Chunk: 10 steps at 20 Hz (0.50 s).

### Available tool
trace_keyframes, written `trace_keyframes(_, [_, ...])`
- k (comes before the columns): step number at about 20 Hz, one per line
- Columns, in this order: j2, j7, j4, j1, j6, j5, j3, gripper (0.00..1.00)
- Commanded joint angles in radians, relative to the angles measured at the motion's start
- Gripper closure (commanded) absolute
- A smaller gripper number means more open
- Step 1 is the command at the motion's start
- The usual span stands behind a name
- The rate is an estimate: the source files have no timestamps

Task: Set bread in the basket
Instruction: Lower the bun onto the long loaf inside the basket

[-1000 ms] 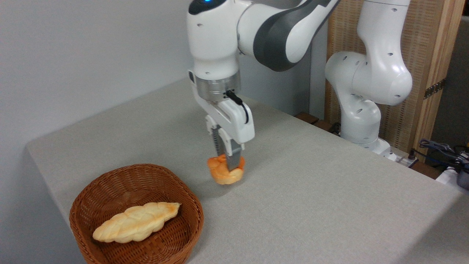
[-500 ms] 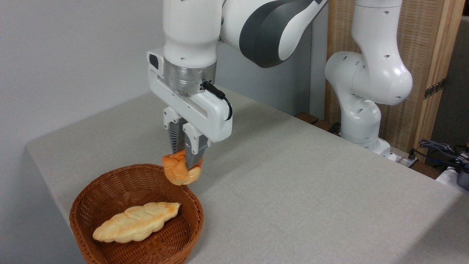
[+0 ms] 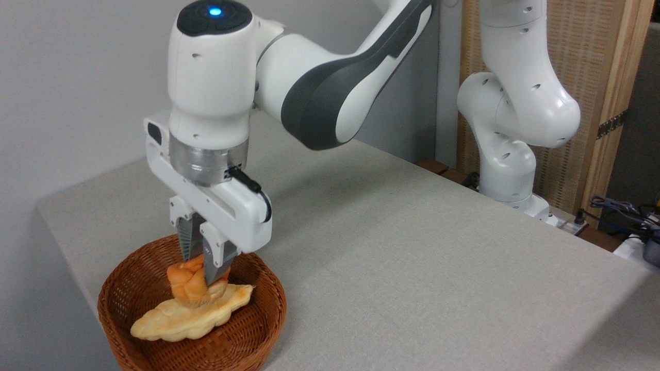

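We note the gripper (image 3: 202, 270) pointing straight down over the basket (image 3: 129, 288), its two fingers closed narrowly on the bread (image 3: 186, 283), a small golden-orange bun with a knotted top. The bun sits inside the basket's rim as seen from this camera, low against the long pale braided loaf (image 3: 175, 317) that lies across the basket floor; we cannot tell whether the bun touches the loaf or hangs just above it. One finger crosses the front of the bun, the other stands behind it. The basket rests near the left front corner of the grey worktop (image 3: 412, 268), close to its edge. The white arm (image 3: 309, 87) reaches in from the right, a blue light (image 3: 214, 11) showing on top of its wrist housing. Its base (image 3: 510, 170) stands at the far side of the worktop, before a wooden panel (image 3: 598, 77). Some cables (image 3: 619, 211) lie at the right edge.
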Motion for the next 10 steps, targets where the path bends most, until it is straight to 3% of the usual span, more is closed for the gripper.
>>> trace_keyframes(1, [0.020, -0.008, 0.019, 0.001, 0.042, -0.018, -0.007, 0.00])
trace_keyframes(4, [0.036, -0.007, 0.019, 0.001, 0.062, -0.007, -0.062, 0.00])
trace_keyframes(10, [0.037, -0.001, 0.019, 0.002, 0.102, 0.004, -0.060, 0.00])
